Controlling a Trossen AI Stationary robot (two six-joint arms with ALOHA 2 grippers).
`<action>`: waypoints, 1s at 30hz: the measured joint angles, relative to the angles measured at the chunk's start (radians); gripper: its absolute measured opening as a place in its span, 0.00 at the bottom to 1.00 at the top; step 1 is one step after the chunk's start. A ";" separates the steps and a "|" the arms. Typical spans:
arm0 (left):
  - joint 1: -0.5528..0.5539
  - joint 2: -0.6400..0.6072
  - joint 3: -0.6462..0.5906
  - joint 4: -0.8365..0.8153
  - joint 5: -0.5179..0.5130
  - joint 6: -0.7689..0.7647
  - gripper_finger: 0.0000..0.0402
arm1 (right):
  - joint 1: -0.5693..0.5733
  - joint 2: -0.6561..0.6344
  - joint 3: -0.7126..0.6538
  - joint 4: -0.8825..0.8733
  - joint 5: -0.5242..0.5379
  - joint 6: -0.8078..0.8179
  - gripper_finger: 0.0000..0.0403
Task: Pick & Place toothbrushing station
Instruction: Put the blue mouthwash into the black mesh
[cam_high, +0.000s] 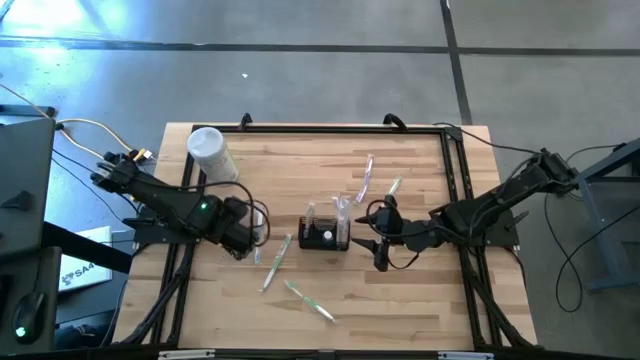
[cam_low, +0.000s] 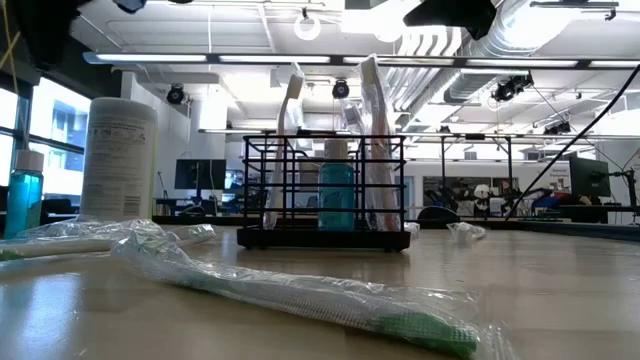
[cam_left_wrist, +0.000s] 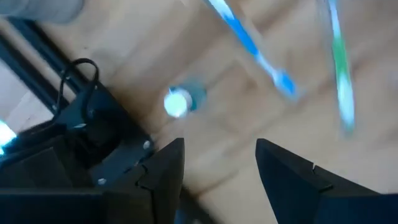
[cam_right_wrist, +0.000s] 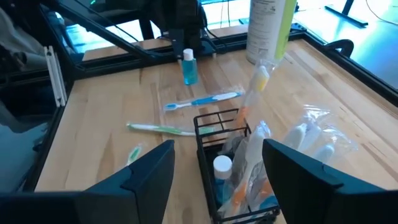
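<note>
Green wrapped toothbrush (cam_low: 330, 305) nearest on worktop (cam_high: 420, 300); behind it the black caddy (cam_high: 326, 231) mid-worktop. Right gripper (cam_high: 377, 235) just beside caddy, jaws open, empty. Left gripper (cam_high: 255, 230) near caddy's other side, jaws open, empty.

White container (cam_high: 211, 153) (upright) and wrapped toothbrushes (cam_high: 309, 300) on table (cam_high: 420, 300).

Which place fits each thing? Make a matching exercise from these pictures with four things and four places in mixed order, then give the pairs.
Things:
1. white cylindrical container
2. black caddy
3. left gripper
4. right gripper

Places:
A. at the table's middle
B. just right of the caddy
C. by the table's far left corner
D. left of the caddy, near wrapped toothbrushes

Pairs: 1-C, 2-A, 3-D, 4-B
</note>
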 joint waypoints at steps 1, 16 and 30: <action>-0.001 0.000 -0.001 -0.003 -0.036 -0.064 0.48 | 0.000 0.000 0.000 0.001 0.000 0.000 0.58; 0.000 -0.033 -0.002 -0.008 -0.040 -0.353 0.48 | -0.001 -0.001 0.000 -0.033 -0.002 -0.052 0.58; 0.074 -0.288 -0.221 -0.005 0.032 -0.592 0.48 | -0.001 0.000 0.000 -0.040 0.001 -0.101 0.58</action>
